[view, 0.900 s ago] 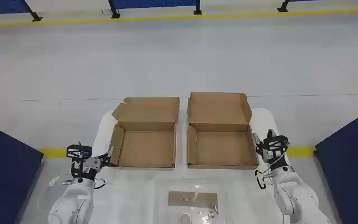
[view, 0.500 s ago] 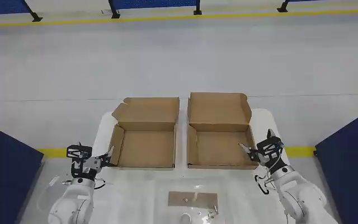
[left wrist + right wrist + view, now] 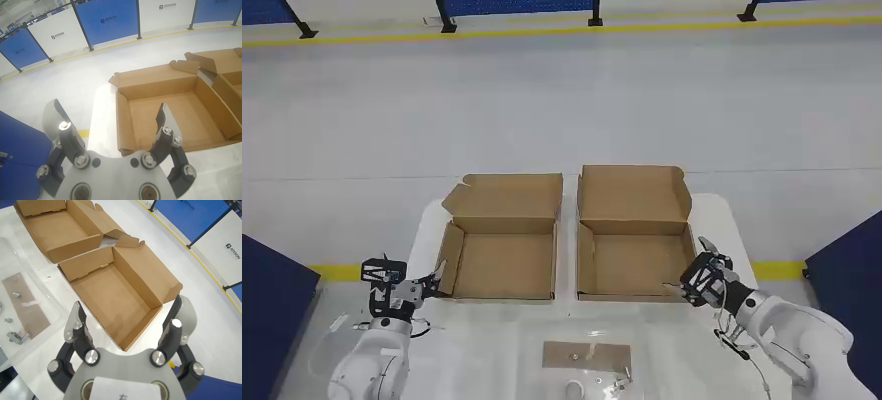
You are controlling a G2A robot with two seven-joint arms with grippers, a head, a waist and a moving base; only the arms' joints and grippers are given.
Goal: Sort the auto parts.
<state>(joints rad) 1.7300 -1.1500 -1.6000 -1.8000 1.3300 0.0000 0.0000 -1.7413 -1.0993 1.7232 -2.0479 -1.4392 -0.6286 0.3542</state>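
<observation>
1. Left gripper (image 3: 109, 106): jaws spread wide, holding nothing. It hangs over the white table (image 3: 492, 330), just left of the left box (image 3: 507, 265) near its near-left corner, not touching it.
2. Right gripper (image 3: 127, 301): jaws released too, nothing between them. It hovers at the near-right corner of the right box (image 3: 637, 262), with one finger over the box floor and the other outside the right wall.
3. Both boxes are brown cardboard, sitting side by side at the far half of the table with a slim gap between. Their lids are folded back on the far side and nothing is inside either one.
4. Auto parts: they lie in a clear tray (image 3: 56, 311) at the near centre of the table, near of both boxes and between the two arms.
5. In the tray: a brown sheet (image 3: 26, 302) with a small bolt (image 3: 16, 294) on it, a second bolt (image 3: 8, 319) just beside the sheet, and a grey metal bracket (image 3: 18, 337) at its near end.
6. Neither gripper touches the parts or the tray.
</observation>
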